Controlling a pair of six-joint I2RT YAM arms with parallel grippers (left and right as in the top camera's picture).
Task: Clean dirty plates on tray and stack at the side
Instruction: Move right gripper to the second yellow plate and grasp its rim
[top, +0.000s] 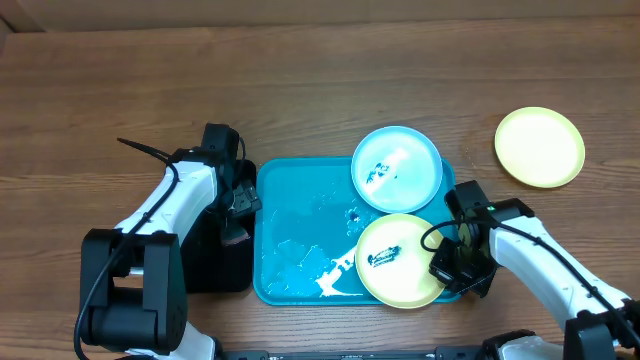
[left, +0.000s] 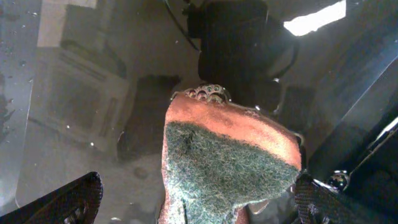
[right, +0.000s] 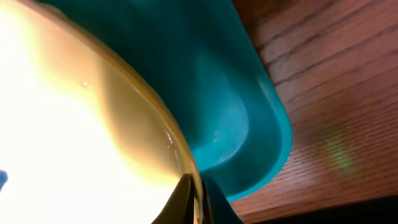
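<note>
Plates lie in three places: a light blue plate (top: 397, 168) at the far right of the blue tray (top: 290, 230), a smudged yellow-green plate (top: 400, 260) at its near right, and a second yellow-green plate (top: 540, 147) out on the table (top: 300, 70), far right. My right claw (right: 194, 198) is pinched on the near plate's right rim. My left claw (top: 240, 205) stands wide apart around a green-faced sponge (left: 230, 168) over the black tray (top: 215, 265).
</note>
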